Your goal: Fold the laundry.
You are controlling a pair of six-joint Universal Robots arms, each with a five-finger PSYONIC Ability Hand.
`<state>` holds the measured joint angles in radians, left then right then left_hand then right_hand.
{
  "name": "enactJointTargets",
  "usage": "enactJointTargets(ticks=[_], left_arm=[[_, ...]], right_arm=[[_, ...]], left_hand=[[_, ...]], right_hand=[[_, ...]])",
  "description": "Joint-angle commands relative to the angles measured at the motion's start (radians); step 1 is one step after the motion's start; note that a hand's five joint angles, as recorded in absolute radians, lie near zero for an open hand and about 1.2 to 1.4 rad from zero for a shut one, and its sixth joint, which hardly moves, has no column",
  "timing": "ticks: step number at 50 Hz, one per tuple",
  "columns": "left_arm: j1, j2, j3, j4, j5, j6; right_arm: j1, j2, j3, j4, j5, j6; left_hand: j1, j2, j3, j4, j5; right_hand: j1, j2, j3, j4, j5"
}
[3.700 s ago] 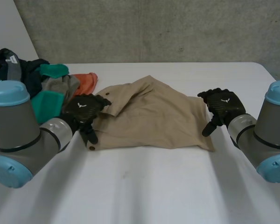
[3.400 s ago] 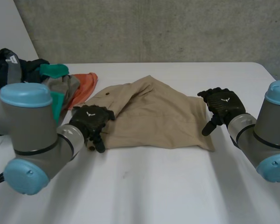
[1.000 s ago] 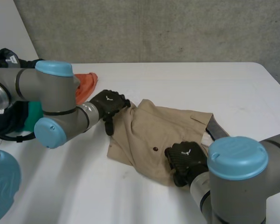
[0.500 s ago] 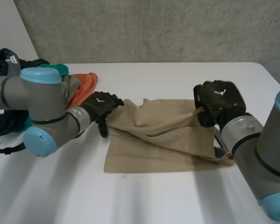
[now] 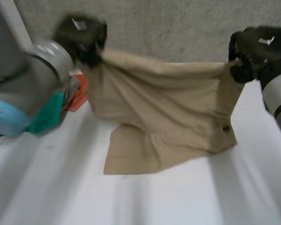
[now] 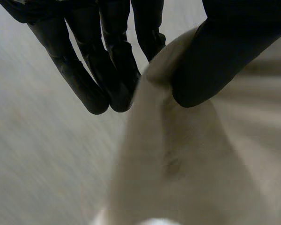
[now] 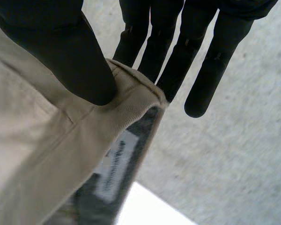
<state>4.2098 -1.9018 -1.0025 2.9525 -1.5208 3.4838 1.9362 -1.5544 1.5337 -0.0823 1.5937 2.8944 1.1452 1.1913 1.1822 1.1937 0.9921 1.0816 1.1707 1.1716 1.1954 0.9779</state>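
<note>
A tan garment [image 5: 164,108] hangs stretched between my two hands, high above the white table [image 5: 178,201]; its lower part still lies on the table. My left hand [image 5: 82,35] pinches the garment's upper left corner [image 6: 178,154] between thumb [image 6: 215,51] and fingers [image 6: 103,61]. My right hand [image 5: 255,47] pinches the upper right corner. Its wrist view has the tan waistband edge [image 7: 126,101] with a dark lining and a label caught under the thumb [image 7: 70,56] against the fingers [image 7: 159,47].
A heap of other clothes lies at the table's far left, with an orange piece [image 5: 79,93] and a teal piece [image 5: 44,117] showing behind my left arm. A grey concrete wall [image 5: 178,28] stands behind the table.
Both hands have risen sharply with the garment, lifting it off the table and spreading it wide. My left hand has closed on its corner.
</note>
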Motion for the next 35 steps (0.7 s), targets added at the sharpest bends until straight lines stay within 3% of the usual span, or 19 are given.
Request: enactJointTargets(ticks=[1, 8, 14, 19, 23, 26, 30, 31, 32, 33, 34, 35], left_arm=[[0.009, 0.216, -0.010, -0.012, 0.099, -0.015], [0.033, 0.084, 0.129, -0.088, 0.108, -0.040], [0.041, -0.146, 0.359, -0.156, 0.090, -0.040], [0.049, -0.336, 0.562, -0.122, 0.080, -0.032], [0.059, -0.494, 0.737, -0.055, 0.073, -0.025], [0.068, -0.582, 0.852, 0.046, 0.053, -0.034], [0.096, -0.612, 0.923, 0.161, 0.030, -0.087], [0.101, -0.614, 0.921, 0.184, 0.043, -0.132], [0.101, -0.614, 0.920, 0.187, 0.057, -0.153], [0.099, -0.614, 0.914, 0.186, 0.080, -0.175], [0.098, -0.614, 0.906, 0.181, 0.097, -0.195], [0.093, -0.609, 0.883, 0.162, 0.131, -0.222]], right_arm=[[-0.019, -0.039, -0.127, 0.068, -0.038, -0.030], [-0.023, 0.013, -0.222, 0.069, -0.055, 0.005], [-0.006, 0.197, -0.323, 0.053, -0.041, 0.039], [0.001, 0.358, -0.412, -0.051, -0.005, 0.069], [0.007, 0.488, -0.484, -0.249, 0.041, 0.062], [0.009, 0.580, -0.523, -0.529, 0.107, 0.057], [0.004, 0.691, -0.573, -0.891, 0.138, 0.019], [0.004, 0.712, -0.584, -0.939, 0.137, -0.001], [0.009, 0.747, -0.610, -0.947, 0.128, -0.048], [0.010, 0.763, -0.625, -0.926, 0.124, -0.069], [0.012, 0.777, -0.641, -0.895, 0.120, -0.085], [0.016, 0.796, -0.661, -0.819, 0.118, -0.099]], left_hand=[[0.251, 0.205, 0.214, 0.203, 0.230], [0.251, 0.205, 0.214, 0.203, 0.230], [0.251, 0.205, 0.214, 0.203, 0.230], [0.251, 0.205, 0.214, 0.203, 0.230], [0.251, 0.205, 0.214, 0.203, 0.230], [0.251, 0.205, 0.214, 0.203, 0.230], [-0.273, -0.319, -0.310, -0.321, -0.294], [-0.469, -0.515, -0.506, -0.517, -0.490], [-0.596, -0.642, -0.633, -0.644, -0.617], [-0.754, -0.800, -0.791, -0.802, -0.775], [-0.930, -0.976, -0.967, -0.978, -0.951], [-0.971, -1.017, -1.008, -1.019, -0.992]], right_hand=[[0.315, 0.226, 0.225, 0.201, 0.244], [0.315, 0.226, 0.225, 0.201, 0.244], [0.315, 0.226, 0.225, 0.201, 0.244], [0.315, 0.226, 0.225, 0.201, 0.244], [0.315, 0.226, 0.225, 0.201, 0.244], [0.315, 0.226, 0.225, 0.201, 0.244], [0.303, 0.214, 0.213, 0.189, 0.232], [0.082, -0.007, -0.008, -0.032, 0.011], [-0.514, -0.603, -0.604, -0.627, -0.584], [-0.868, -0.957, -0.958, -0.982, -0.939], [-0.907, -0.996, -0.997, -1.021, -0.978], [-0.907, -0.996, -0.997, -1.021, -0.978]])
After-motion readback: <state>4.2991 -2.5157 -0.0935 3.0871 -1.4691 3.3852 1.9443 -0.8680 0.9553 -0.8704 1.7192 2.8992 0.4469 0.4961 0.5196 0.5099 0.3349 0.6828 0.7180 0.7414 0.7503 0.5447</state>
